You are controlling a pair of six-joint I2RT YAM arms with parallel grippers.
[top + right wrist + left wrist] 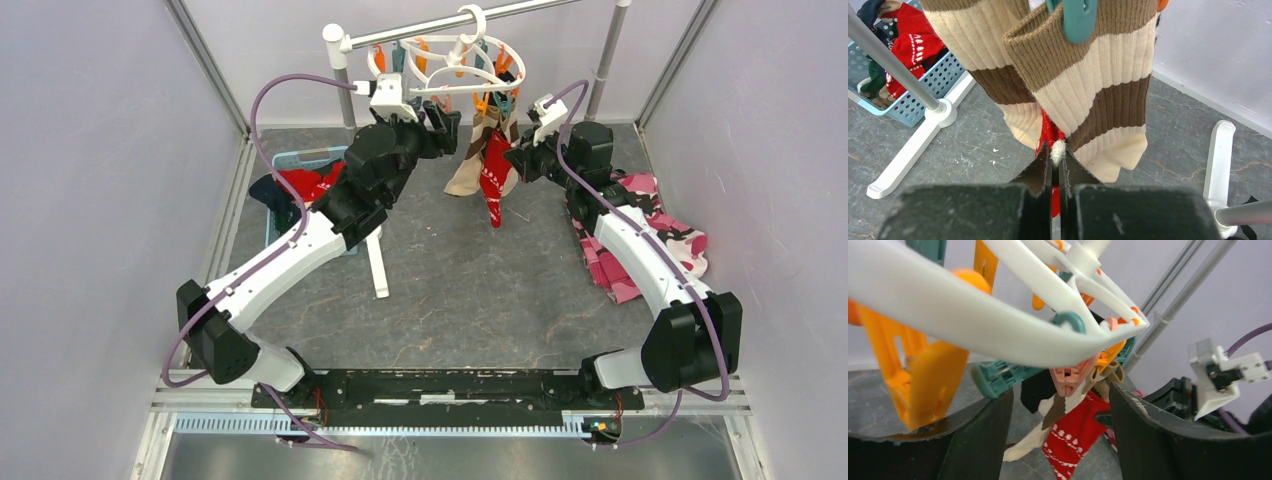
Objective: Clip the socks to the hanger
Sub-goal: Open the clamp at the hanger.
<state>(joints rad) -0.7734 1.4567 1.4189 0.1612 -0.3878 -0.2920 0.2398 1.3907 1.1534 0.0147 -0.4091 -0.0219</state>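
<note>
The white ring hanger point(455, 62) hangs by its hook from the silver pole, with orange and teal clothespins dangling. A red sock with white pattern point(495, 172) and a beige-and-brown striped sock point(468, 170) hang under it. My right gripper point(1055, 156) is shut on the red sock's side edge point(1049, 134), just below the striped socks point(1088, 95), which a teal pin point(1078, 19) holds. My left gripper point(1060, 437) is open and empty just under the hanger ring point(998, 325). A teal pin point(998, 378) lies by its left finger, and the red sock point(1073, 437) shows beyond the jaws.
A blue basket point(280, 165) at the back left holds more red and dark socks. The rack's white foot point(377, 262) lies on the grey floor beside it, and another foot point(1219, 160) stands on the right. A pink camouflage cloth point(645, 235) lies under my right arm.
</note>
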